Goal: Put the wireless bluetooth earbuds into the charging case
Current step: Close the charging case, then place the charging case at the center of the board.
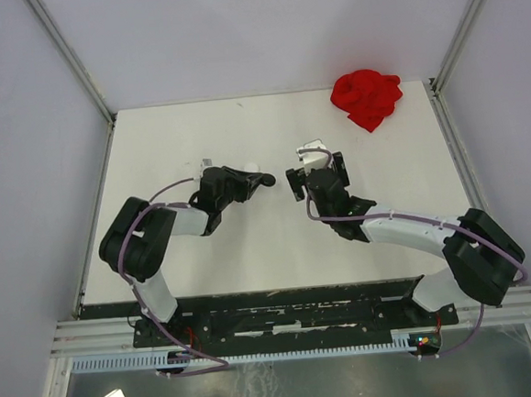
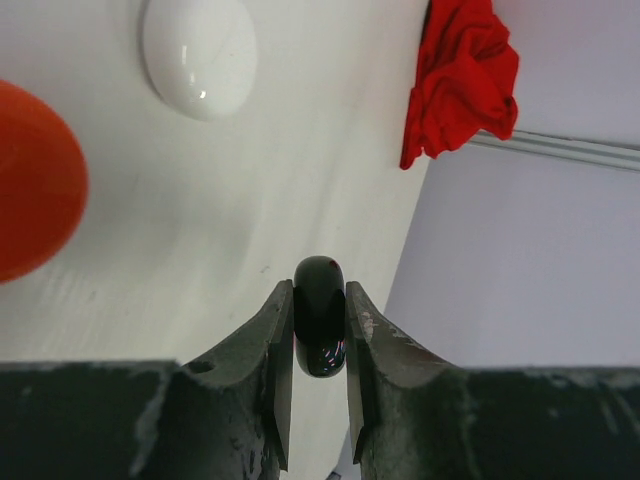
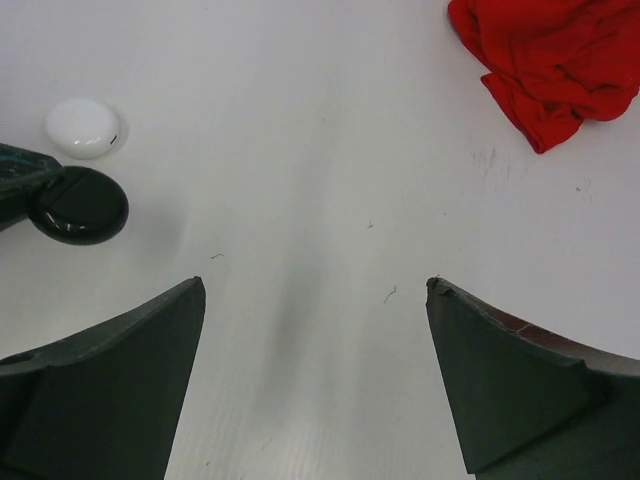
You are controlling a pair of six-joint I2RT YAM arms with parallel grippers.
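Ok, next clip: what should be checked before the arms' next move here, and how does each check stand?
1. Grip: ok, the left gripper holds the black case, jaws shut on it.
2. Free arm: ok, the right gripper has open jaws with nothing between them.
3. Lid of black case open: not ok, it looks closed.
4. Finding the earbuds: not ok, none visible in any view.
5. Clearance from white case: ok, it lies on the table, apart from the black case.
6. Clearance from red cloth: ok, it is in the far right corner.

Cloth (image 1: 366,99) in far-right corner, first disc (image 2: 320,325) in left end effector (image 2: 320,292), second disc (image 3: 82,128) beside
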